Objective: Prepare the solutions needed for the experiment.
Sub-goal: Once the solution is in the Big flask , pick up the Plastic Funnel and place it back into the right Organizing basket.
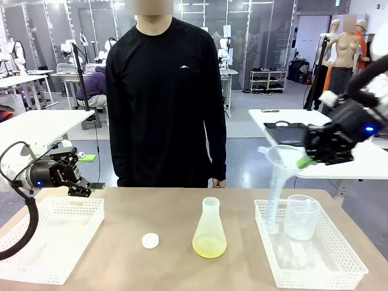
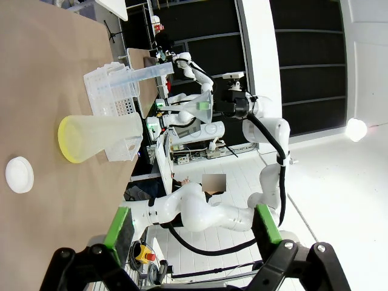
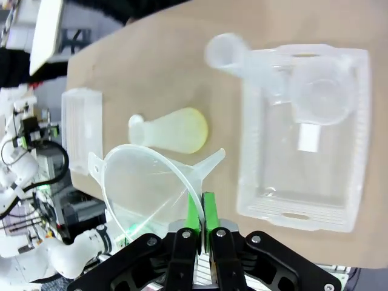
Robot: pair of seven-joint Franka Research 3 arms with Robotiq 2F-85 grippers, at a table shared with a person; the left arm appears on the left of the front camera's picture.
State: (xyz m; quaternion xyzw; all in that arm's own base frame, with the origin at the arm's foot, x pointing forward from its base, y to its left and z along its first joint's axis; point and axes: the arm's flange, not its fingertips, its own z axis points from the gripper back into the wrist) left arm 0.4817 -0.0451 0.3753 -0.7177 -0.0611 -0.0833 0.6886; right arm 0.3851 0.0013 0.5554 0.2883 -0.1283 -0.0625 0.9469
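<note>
Right gripper [image 1: 305, 161]: clamps funnel [image 1: 280, 159] | solutions [image 1: 209, 246]: down left, well apart

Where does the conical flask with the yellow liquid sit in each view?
Front view: conical flask, upright at table centre.
Left wrist view: flask left of centre, turned sideways in the picture.
Right wrist view: flask left of centre, above the funnel.
Shared landmark: white basket holding the beaker.
</note>
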